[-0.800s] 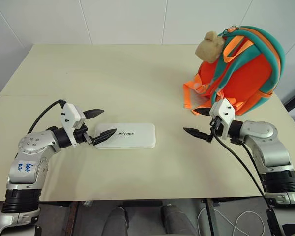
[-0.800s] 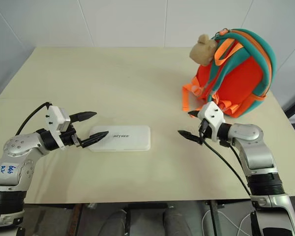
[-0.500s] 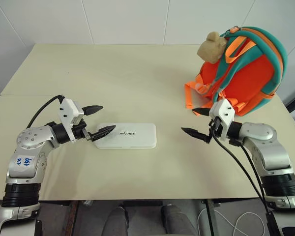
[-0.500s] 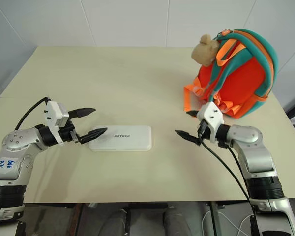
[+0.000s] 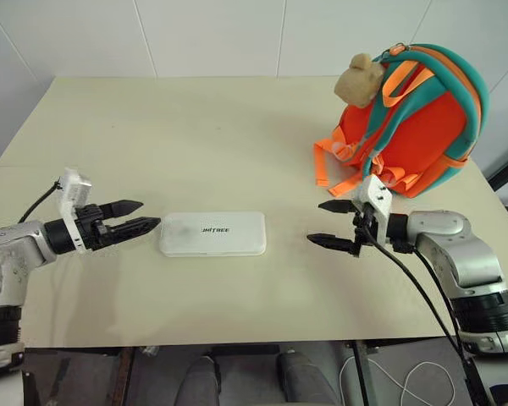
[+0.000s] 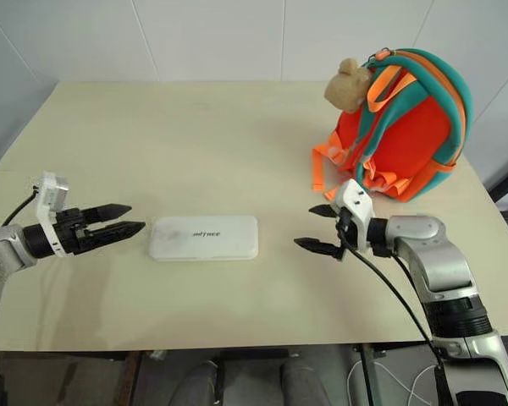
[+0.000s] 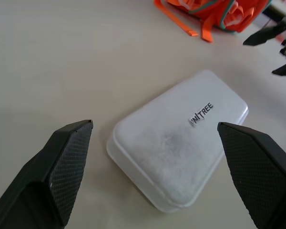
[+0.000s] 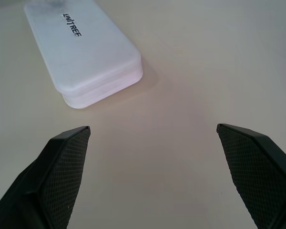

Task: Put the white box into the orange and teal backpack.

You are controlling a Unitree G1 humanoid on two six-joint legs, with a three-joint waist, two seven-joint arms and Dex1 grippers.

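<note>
White box flat on the table, lower centre of the head view, long side running left to right, dark lettering up. Nothing touching it.

Left gripper at lower left of the head view, fingers spread, tips aimed at the box's left end and stopped just short of it, a strip of bare table between. Seen from the left wrist, the two fingers standing wide at either side of the frame, with the box lying diagonally between and beyond them, apart from both.

Right gripper at centre right of the head view, fingers also spread, one above the other, tips pointing left toward the box's right end, a clear gap from it. Holding nothing. Seen from the right wrist, fingers wide apart near the lower corners, box in the upper left, well clear of both tips.

Backpack upright at upper right of the head view, near the table's right edge, orange body with teal trim, orange straps trailing onto the table at its lower left. Tan plush bear at its upper left. Right gripper just below and in front of the backpack, apart from it. Box well apart from the backpack, outside it.
</note>
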